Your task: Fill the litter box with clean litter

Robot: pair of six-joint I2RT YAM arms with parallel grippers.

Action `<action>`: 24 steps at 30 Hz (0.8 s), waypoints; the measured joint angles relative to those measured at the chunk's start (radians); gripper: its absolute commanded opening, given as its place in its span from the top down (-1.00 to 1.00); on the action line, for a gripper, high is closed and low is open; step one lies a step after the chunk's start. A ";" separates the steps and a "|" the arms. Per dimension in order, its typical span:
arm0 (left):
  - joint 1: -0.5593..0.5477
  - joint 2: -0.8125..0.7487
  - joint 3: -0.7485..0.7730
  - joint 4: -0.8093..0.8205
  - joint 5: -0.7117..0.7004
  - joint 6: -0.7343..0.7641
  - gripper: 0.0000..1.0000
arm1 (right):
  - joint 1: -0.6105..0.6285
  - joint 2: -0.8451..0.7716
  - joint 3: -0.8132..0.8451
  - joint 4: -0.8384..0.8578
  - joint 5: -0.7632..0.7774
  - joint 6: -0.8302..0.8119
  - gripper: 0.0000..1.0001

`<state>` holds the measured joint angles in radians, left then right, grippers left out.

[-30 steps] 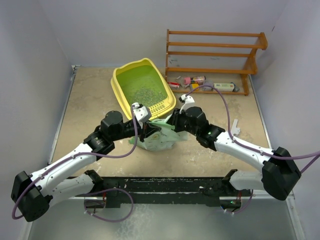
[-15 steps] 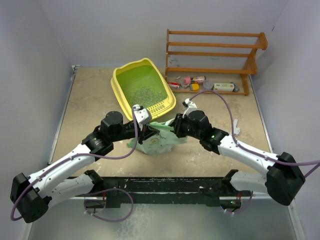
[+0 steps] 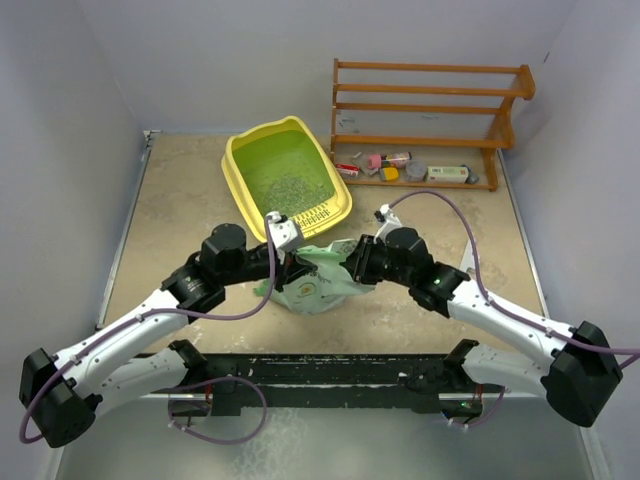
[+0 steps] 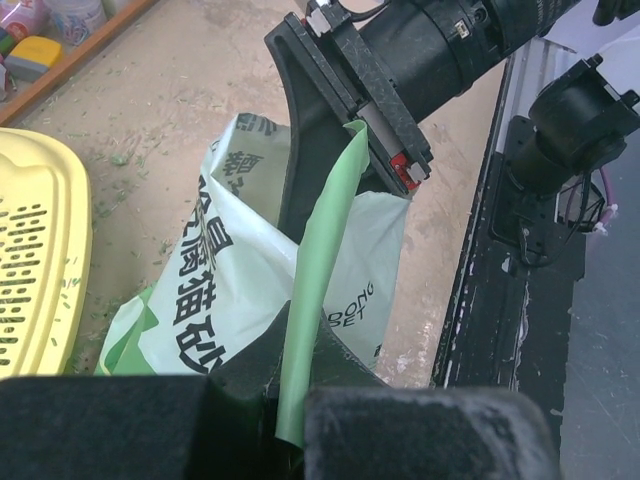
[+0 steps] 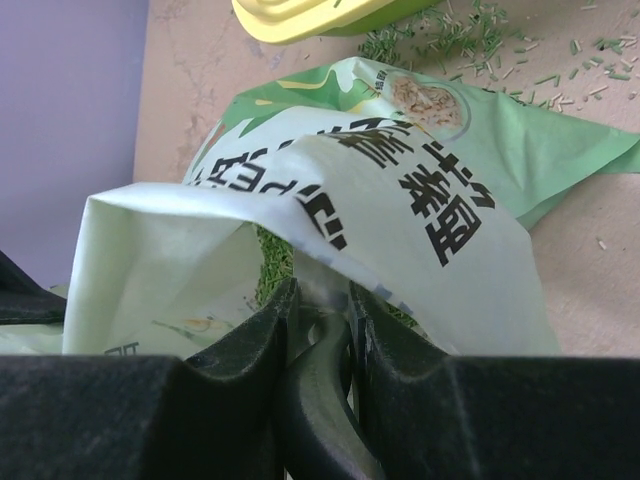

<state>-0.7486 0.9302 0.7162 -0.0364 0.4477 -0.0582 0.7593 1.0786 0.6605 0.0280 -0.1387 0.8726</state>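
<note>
1. Of two arms, the left holds a pale-green bag (image 3: pixel 318 282) of litter by its top. It stands on the counter (image 3: pixel 180 210) between them, just on the near side of the litter box (image 3: pixel 236 185), at the end with the grille.
2. The left fingers (image 4: pixel 262 355) are closed tight on a strip of the bag's green film. The right fingers (image 5: pixel 268 330) are narrow, gripping the dark handle of a scoop-like tool inside the bag's mouth.
3. The bag looks like thin, soft film that sags and creases. It will likely fold wherever it is unsupported and may slip from a pinch as the weight inside shifts.
4. The hold probably belongs on the rim, with the left arm only, so the mouth stays spread. Tipping may also need support lower down, since loose granules should settle at the bottom.
5. Grey-green litter (image 5: pixel 270 265) shows through the bag's open mouth, though how much is left cannot be seen.
6. The box carries only a thin patch of granules on its green floor, which looks far from full.
7. Stray bits lie on the counter beside the box.
</note>
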 measured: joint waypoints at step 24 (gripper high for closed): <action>0.000 -0.090 -0.011 -0.083 0.006 0.011 0.93 | 0.009 0.007 -0.212 0.382 -0.023 0.195 1.00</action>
<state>-0.7483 0.8398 0.7052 -0.1192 0.4534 -0.0475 0.7681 1.0859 0.4484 0.4099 -0.1616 1.0679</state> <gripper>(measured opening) 0.012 0.261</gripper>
